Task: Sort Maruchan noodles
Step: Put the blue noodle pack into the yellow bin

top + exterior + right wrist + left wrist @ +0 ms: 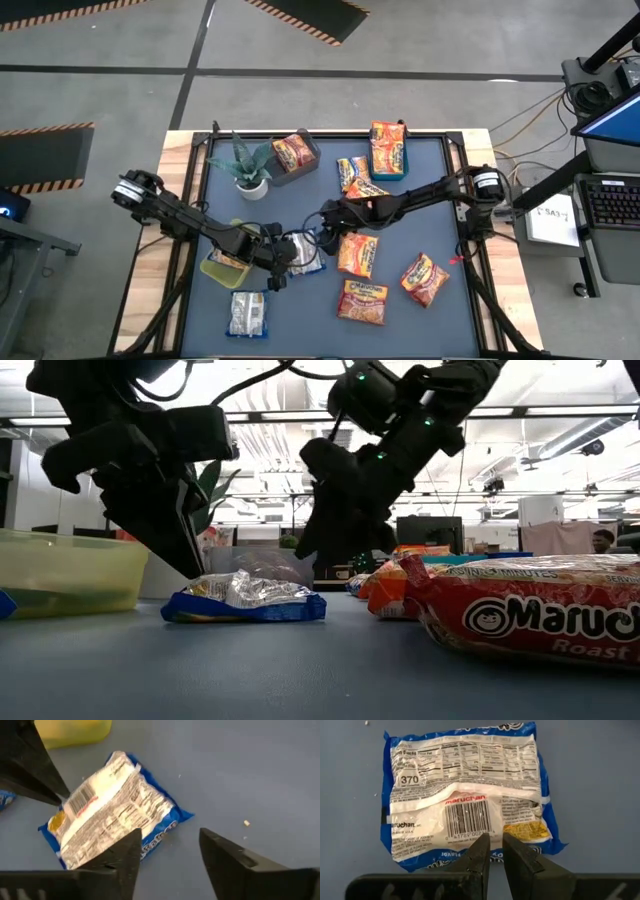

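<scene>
Noodles in a crinkly blue-and-white plastic packet (465,795) lie label-down on the blue mat beside the translucent yellow bin (224,265). Left gripper (495,851) hovers above, jaws nearly together; right gripper (167,851) nearby, jaws apart.

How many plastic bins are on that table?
3. A dark bin sits beside the potted plant at the back, a blue bin at the back right, and a yellow bin at front left, partly under an arm. None seems hidden.
</scene>
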Robot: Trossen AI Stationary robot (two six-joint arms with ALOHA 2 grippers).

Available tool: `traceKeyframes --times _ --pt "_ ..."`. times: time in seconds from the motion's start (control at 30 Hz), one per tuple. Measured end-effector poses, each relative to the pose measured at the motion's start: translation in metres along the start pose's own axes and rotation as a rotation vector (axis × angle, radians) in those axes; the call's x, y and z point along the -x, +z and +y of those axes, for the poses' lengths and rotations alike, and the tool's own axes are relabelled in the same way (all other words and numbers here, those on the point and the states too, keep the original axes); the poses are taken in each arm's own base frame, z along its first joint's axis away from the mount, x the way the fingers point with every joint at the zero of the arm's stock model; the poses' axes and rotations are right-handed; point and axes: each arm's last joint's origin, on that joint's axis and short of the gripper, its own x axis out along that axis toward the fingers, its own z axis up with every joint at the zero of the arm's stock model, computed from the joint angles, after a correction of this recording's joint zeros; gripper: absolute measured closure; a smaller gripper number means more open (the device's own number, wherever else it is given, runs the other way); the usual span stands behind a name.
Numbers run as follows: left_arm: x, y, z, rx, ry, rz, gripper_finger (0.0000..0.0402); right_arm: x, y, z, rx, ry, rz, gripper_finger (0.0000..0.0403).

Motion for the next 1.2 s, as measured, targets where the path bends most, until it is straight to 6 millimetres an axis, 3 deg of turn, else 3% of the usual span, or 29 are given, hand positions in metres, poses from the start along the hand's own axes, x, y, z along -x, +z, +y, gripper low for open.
traceKeyframes --times 0.23,0.53,0.73,1.2 --pt "-0.007 -0.001 -0.001 0.03 0.013 -0.004 0.0367 -0.015 0.002 0.001 0.001 0.022 0.03 0.0144" --pt "-0.01 -0.005 0.0 0.087 0.033 -0.002 0.0368 -0.016 0.002 -0.005 -0.009 0.036 0.044 0.0088" --pt "-0.017 -0.017 0.005 0.123 0.046 0.022 0.0368 -0.018 0.002 -0.003 -0.018 0.074 0.044 0.0073" --pt "-0.018 -0.02 0.005 0.158 0.041 0.012 0.0368 -0.057 -0.008 0.0 -0.07 0.405 0.035 0.0076"
